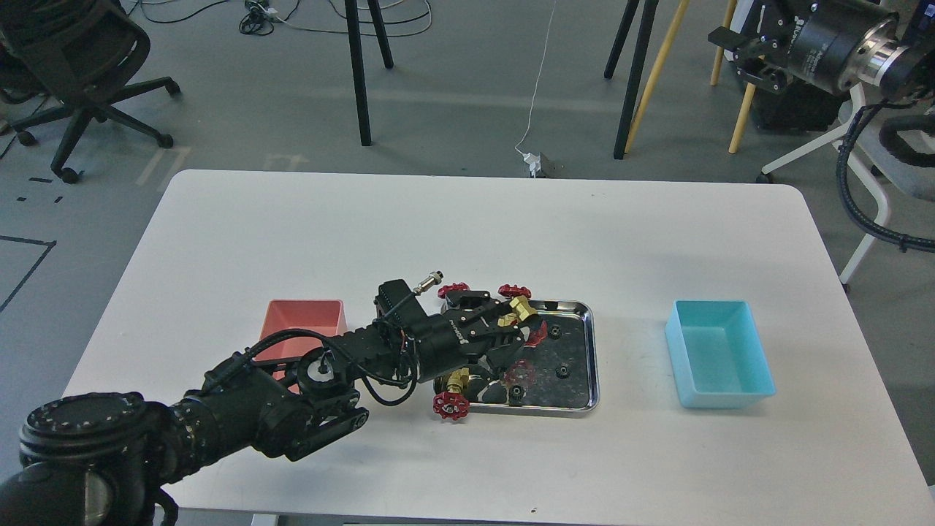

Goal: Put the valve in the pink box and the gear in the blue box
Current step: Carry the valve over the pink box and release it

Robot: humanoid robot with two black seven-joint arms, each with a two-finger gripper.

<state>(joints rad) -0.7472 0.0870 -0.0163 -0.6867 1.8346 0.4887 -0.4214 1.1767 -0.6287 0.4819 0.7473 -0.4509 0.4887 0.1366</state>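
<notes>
White surface [467,234] — rounded corners, fills the frame's middle. Steel tray [577,358] lies on it at centre. Beyond, on the grey floor: black office chair [80,66] at upper left, black stand legs [358,73] at top centre — white cable [537,80] runs down between them.

Brass valve [520,307] with red handwheel is sitting at the steel tray's [577,405] far-left corner; black gear [562,372] is lying flat inside it. Pink box [305,310] is standing open left of the tray, blue box [719,356] open to its right.
</notes>
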